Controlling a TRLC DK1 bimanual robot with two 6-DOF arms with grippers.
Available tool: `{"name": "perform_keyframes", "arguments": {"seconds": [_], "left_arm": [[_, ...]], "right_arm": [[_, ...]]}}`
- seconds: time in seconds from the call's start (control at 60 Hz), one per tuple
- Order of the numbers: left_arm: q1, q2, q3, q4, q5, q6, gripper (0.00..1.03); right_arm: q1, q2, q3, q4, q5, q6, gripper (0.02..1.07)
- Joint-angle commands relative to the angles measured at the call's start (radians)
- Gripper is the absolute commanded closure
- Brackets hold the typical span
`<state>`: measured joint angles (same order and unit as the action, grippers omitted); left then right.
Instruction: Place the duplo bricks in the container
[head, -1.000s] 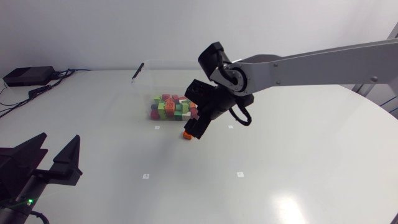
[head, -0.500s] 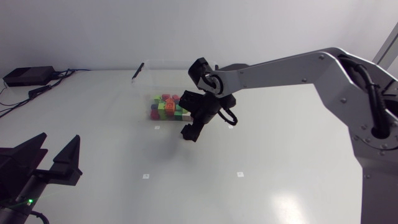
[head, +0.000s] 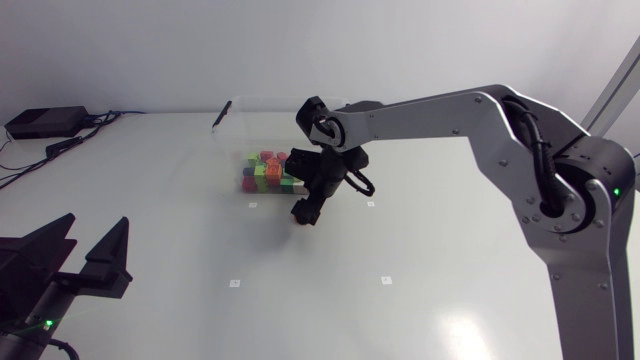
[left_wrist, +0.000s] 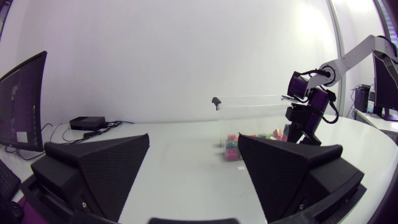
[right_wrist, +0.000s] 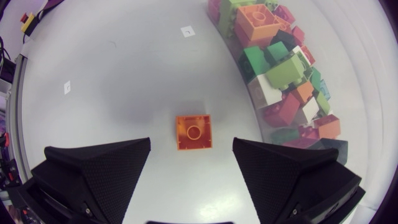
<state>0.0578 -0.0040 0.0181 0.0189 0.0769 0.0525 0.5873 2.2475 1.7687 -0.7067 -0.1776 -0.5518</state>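
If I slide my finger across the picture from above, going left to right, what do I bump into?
left gripper → clear container holding the duplo bricks → right gripper → right arm's big shoulder joint

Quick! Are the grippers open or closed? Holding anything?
Left gripper: open, empty.
Right gripper: open, over the orange brick, not holding it.

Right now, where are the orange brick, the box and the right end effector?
orange brick (right_wrist: 193, 132): right wrist view, top stud.
box (left_wrist: 249, 98): left wrist view, clear top rim.
right end effector (head: 304, 213): head view, between its fingertips.
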Motion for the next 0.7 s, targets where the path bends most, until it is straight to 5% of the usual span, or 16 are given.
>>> {"name": "perform_keyframes", "arguments": {"seconds": [0.0, 0.267, 0.683], "left_arm": [[-0.001, -0.010, -0.020, 0.000, -0.002, 0.000, 0.04], [-0.001, -0.010, -0.020, 0.000, -0.002, 0.000, 0.04], [-0.001, -0.010, -0.020, 0.000, -0.002, 0.001, 0.04]], "right_arm": [[0.003, 0.041, 0.025, -0.016, 0.018, -0.022, 0.14], [0.023, 0.058, 0.005, 0.006, 0.064, -0.020, 0.18], [0.059, 0.012, -0.086, 0.064, 0.101, -0.005, 0.76]]}}
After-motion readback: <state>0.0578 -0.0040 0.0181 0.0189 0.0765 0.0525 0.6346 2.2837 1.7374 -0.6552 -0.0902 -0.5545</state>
